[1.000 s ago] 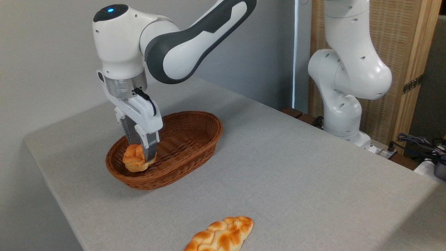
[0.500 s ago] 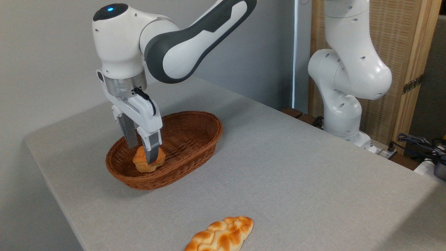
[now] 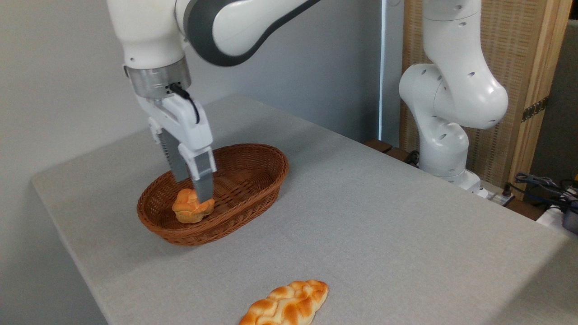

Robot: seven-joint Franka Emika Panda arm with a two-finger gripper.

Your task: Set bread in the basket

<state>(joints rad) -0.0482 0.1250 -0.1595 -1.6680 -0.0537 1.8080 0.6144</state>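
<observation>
The small round golden-orange bun with a knobbly top (image 3: 193, 211) lies in the near end of the oval reddish-brown wicker basket (image 3: 253, 155), just under the white two-finger gripper (image 3: 193, 184), whose jaws stand parted and empty above it; it looks light, soft and easily dented, best held gently across its paler sides; a long braided loaf (image 3: 286, 304) lies well apart on the grey table (image 3: 384, 225).
</observation>
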